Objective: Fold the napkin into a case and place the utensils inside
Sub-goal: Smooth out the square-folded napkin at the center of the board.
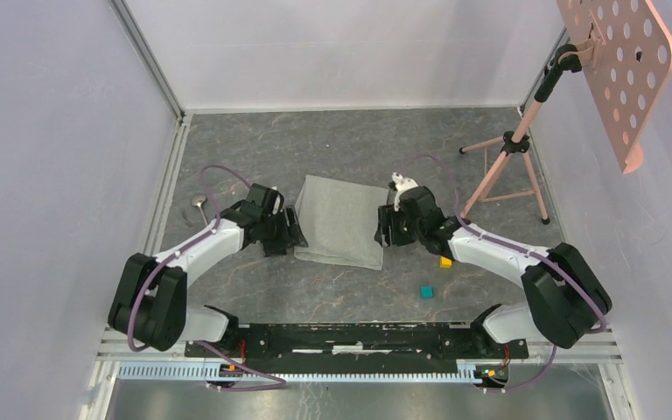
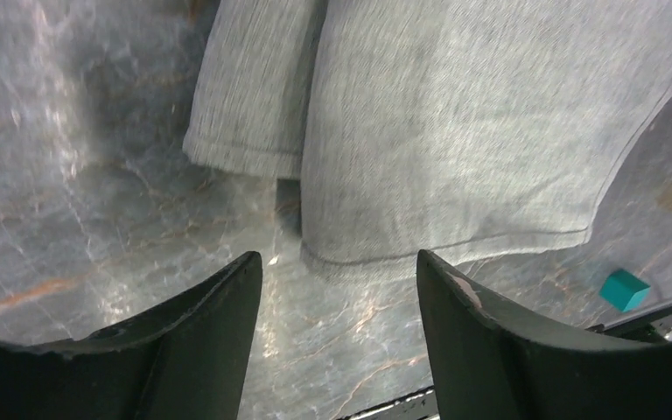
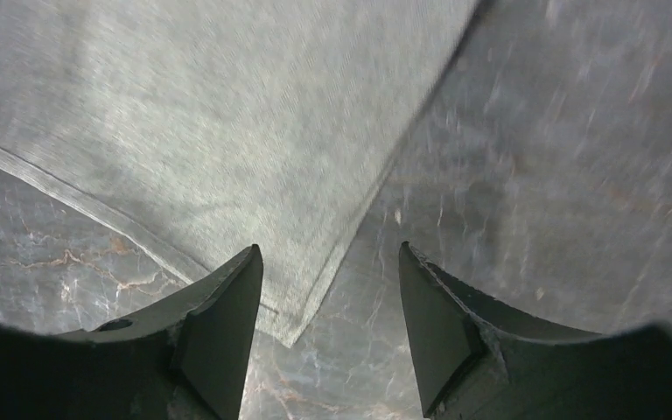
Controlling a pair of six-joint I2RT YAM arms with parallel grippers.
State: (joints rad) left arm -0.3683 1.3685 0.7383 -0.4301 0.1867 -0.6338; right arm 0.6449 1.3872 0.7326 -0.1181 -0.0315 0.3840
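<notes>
The grey-green napkin (image 1: 341, 219) lies flat on the table's middle, with one layer lapped over another (image 2: 455, 131). My left gripper (image 1: 293, 232) hovers at its left edge, open (image 2: 339, 262); the hem lies just ahead of the fingertips and nothing is between them. At the napkin's right side my right gripper (image 1: 383, 226) is open too (image 3: 328, 254). A corner of the napkin (image 3: 210, 114) lies below the gap, near the left finger (image 3: 227, 306). A silver spoon (image 1: 199, 203) rests on the table left of the left arm. I cannot make out the fork.
A yellow cube (image 1: 445, 261) sits under the right forearm and a teal cube (image 1: 426, 291) (image 2: 623, 290) nearer the front. A pink tripod stand (image 1: 507, 166) with a perforated board (image 1: 621, 70) stands at the back right. White walls close in the table.
</notes>
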